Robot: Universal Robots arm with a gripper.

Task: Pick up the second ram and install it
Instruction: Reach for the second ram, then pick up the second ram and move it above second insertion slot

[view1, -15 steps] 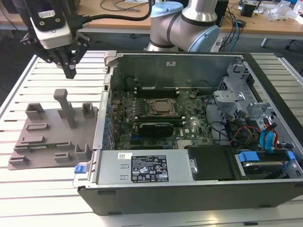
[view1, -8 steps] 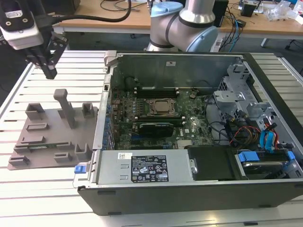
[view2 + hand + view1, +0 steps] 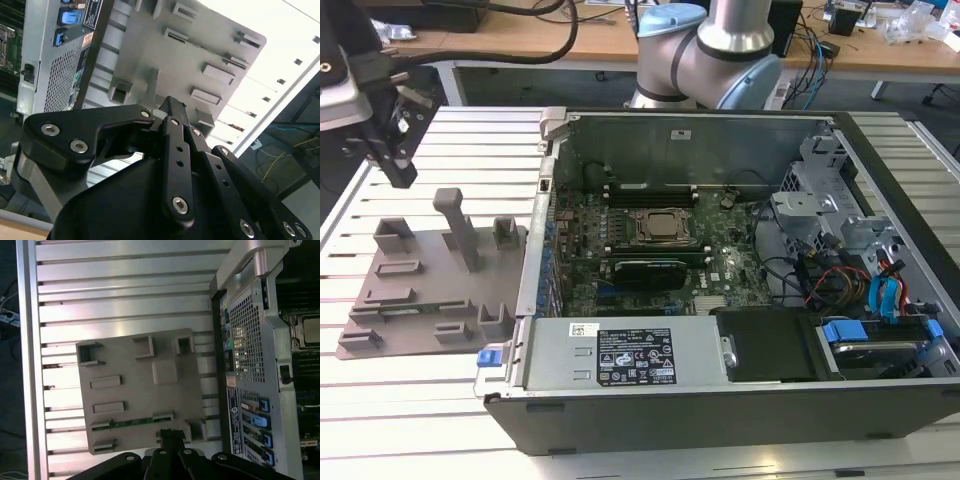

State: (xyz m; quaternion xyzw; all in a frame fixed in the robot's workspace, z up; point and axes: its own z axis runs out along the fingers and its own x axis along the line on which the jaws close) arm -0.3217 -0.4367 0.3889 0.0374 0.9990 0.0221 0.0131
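Observation:
The second ram (image 3: 132,423) is a slim green stick lying in a slot of the grey holder tray (image 3: 125,390), along one edge of it. My gripper (image 3: 167,434) hangs above that edge of the tray, high over the ram and clear of it. Its fingers look pressed together with nothing between them. In the exterior view the gripper (image 3: 395,165) is high over the far end of the tray (image 3: 430,290), at the exterior view's left. In the second wrist view the fingertips (image 3: 172,106) point toward the tray (image 3: 200,55).
An open computer case (image 3: 720,380) lies to the exterior view's right of the tray, with the motherboard and processor socket (image 3: 660,225) exposed. The tray has upright posts (image 3: 455,225). Everything rests on a slatted metal table (image 3: 410,400). Cables and drive bays (image 3: 860,290) fill the case's right side.

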